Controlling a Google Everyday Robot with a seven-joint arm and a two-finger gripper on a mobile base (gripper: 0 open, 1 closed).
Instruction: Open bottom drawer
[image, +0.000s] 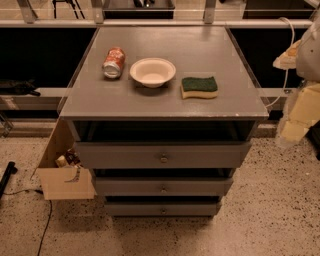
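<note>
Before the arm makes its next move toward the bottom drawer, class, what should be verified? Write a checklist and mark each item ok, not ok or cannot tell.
1. Target picked: the bottom drawer is the lowest, narrowest grey front: ok.
2. Its knob is in view and uncovered: ok.
3. End effector at the knob: not ok. It hangs at the picture's right edge, above and well right of it.
4. Floor in front of the drawer free: ok. The cardboard box sits off to the left.
5. Can lying on its side on the tabletop, steady under a pull: cannot tell.
</note>
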